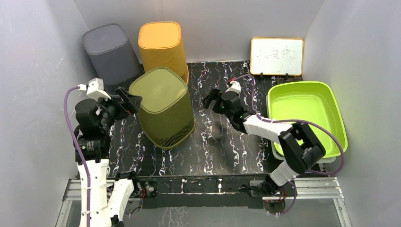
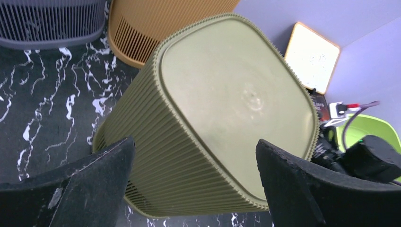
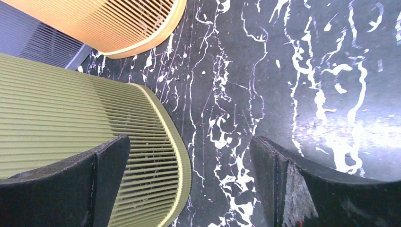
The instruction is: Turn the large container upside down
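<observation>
Evidently the olive container (image 1: 163,106) hides its mouth

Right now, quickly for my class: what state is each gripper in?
Left gripper: open, holding nothing, facing the olive-green ribbed plastic container.
Right gripper: open, holding nothing.
</observation>
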You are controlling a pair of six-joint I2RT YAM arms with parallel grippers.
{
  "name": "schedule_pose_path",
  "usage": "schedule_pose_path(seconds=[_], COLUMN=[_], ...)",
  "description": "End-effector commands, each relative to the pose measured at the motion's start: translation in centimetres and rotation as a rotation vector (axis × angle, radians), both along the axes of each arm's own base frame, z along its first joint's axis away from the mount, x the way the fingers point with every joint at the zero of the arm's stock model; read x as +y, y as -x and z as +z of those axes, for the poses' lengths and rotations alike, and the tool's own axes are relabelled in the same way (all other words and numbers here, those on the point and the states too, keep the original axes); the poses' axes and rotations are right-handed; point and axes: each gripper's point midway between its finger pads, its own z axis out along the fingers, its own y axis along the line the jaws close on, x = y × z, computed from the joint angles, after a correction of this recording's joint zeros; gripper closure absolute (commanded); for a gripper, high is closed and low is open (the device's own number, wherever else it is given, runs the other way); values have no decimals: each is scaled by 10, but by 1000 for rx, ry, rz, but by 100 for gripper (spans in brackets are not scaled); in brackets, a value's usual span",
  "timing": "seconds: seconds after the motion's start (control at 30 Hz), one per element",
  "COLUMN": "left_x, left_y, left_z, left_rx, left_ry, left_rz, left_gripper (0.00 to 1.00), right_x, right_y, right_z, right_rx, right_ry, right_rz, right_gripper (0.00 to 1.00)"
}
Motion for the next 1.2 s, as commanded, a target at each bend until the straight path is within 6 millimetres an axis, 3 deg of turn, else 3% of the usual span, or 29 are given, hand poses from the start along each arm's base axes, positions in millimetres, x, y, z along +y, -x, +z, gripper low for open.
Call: schedule_pose_path(seconds=[0.0,0.2,0.57,0.83,0.93,1.17], left_x=[-6,-18,-44,-132,-160,-188], left_y=[0,-6,-46,-90,-111,-173], left_z=[-13,-28,-20,-1,-8,-23], left_rx=[11,2,-111,-95,-76,-42], left_ry=[40,153,374,233,204,70], left_rz=[-17,-52,-126,-260,-285,-287], left_gripper=[2,2,2,2,2,2], right_x=[-22,-43,-82,-90,-91,-96], right_y=[-1,14,42,49,51,65], right_z=[39,70,130,143,145,146], right_rx=[-84,-119,-241,-267,-273,-275], right_ry=[121,189,241,288,294,297], right_rz=[-17,-33,-82,-66,-64,-38], right_gripper=[2,2,2,2,2,2])
